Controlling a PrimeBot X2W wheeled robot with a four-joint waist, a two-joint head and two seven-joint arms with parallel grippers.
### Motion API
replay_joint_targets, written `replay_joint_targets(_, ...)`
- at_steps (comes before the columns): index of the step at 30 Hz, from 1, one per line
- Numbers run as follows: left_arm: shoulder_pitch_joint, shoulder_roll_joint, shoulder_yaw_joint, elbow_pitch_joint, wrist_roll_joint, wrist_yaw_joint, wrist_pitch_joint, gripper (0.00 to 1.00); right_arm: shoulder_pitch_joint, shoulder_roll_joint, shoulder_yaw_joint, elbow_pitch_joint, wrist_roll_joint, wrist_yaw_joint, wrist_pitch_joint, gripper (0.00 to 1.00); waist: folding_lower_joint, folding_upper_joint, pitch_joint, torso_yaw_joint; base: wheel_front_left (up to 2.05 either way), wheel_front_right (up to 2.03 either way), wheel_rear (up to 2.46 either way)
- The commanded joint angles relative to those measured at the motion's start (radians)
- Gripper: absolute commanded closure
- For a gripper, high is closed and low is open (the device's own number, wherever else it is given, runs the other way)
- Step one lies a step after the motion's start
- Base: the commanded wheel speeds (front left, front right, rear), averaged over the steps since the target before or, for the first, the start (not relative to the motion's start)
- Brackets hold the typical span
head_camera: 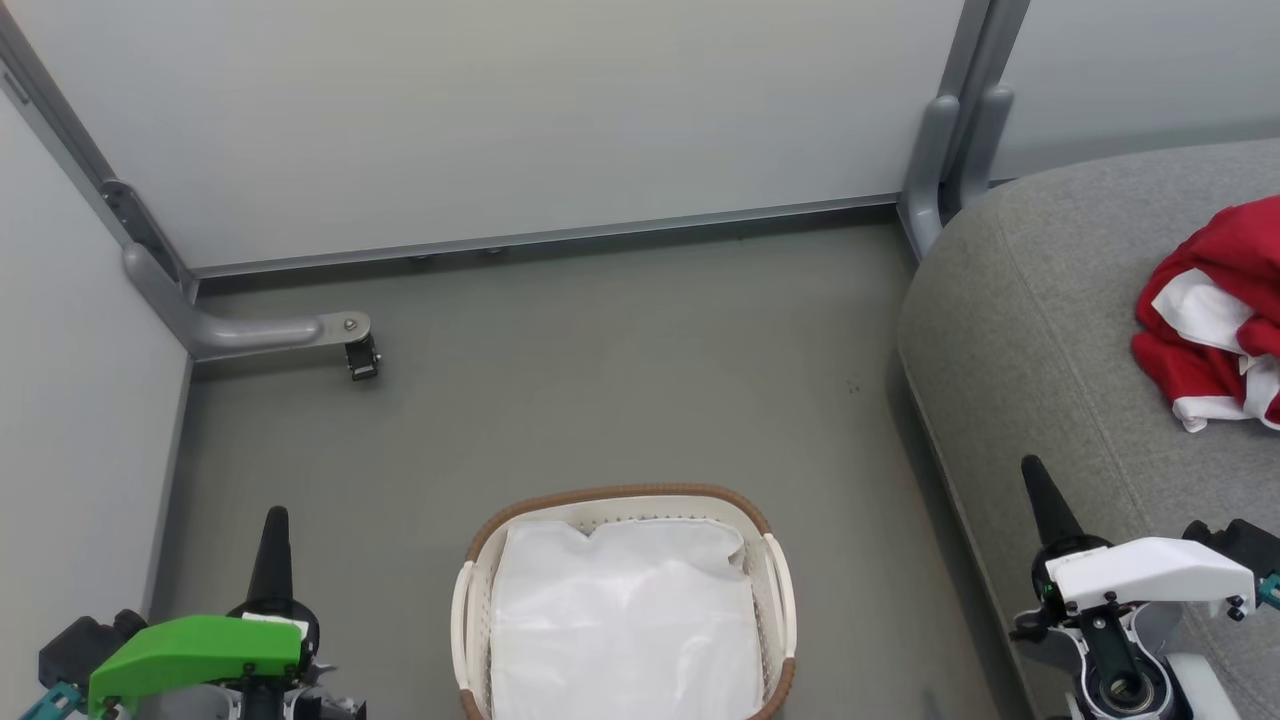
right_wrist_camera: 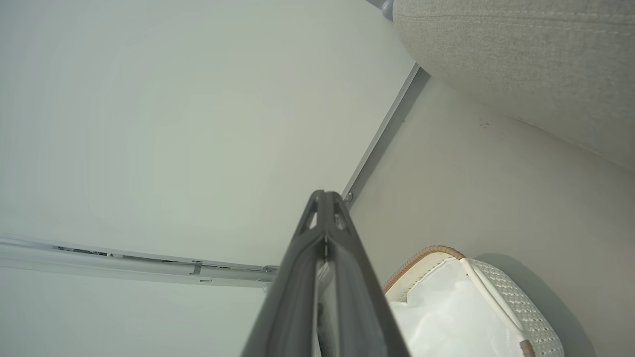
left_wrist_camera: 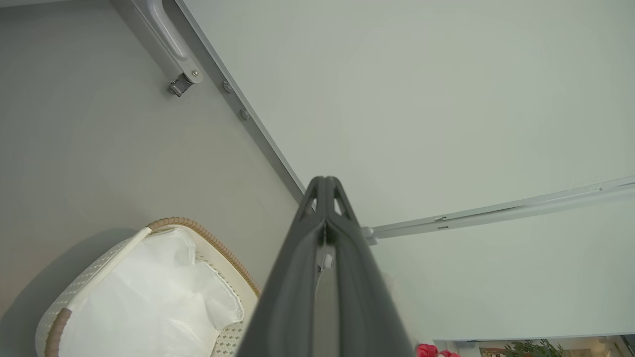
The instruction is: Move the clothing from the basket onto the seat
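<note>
We are logging the red-and-white clothing (head_camera: pixel 1215 310) as lying in a crumpled heap on the seat (head_camera: pixel 1020 300), well in from its rounded front edge and cut off by the right border of the head view. We cannot tell whether the heap is holding one garment or two. The basket (head_camera: pixel 620 497) is sitting on the floor (head_camera: pixel 600 350) near the seat, and it is showing us nothing but its white liner (head_camera: pixel 625 620). The left gripper (head_camera: pixel 275 515) is hanging left of the basket, and the right gripper (head_camera: pixel 1032 465) is showing against the seat's near edge. Both wrist views are showing the two dark fingers pressed together at the tips, pinching nothing.

Risks, as we are judging them:
- The liner is lying in rumpled folds, so a garment could be hiding beneath it, and calling the task done would be premature.
- A probing pass would be risking a snag on the liner, dragging it up or tipping the light basket.
- The right gripper is looking close to the upholstery, so a careless swing could be brushing the seat or nudging the heap.

Surroundings: pale partition panels (head_camera: pixel 500 120) are boxing in the floor, a caster foot (head_camera: pixel 362 360) is jutting out at far left, and a grey post (head_camera: pixel 940 150) is standing at the seat's back corner. None of these is standing between basket and seat.
</note>
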Motion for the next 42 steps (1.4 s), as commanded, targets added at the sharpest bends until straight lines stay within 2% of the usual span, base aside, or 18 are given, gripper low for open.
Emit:
replay_joint_targets(1,-0.026,0.007,0.005,-0.009,-0.028,-0.008,0.008,1.00,0.008,-0.005,-0.007,-0.013,0.026,-0.001,0.008,1.00,0.0000,0.0000,-0.001,0.000,0.00,0.00,0.00)
replay_joint_targets(42,-0.055,0.009,0.032,-0.019,-0.346,-0.025,0.094,1.00,0.025,-0.008,-0.048,-0.060,0.342,-0.001,0.093,1.00,0.0000,0.0000,-0.027,0.005,0.00,0.00,0.00)
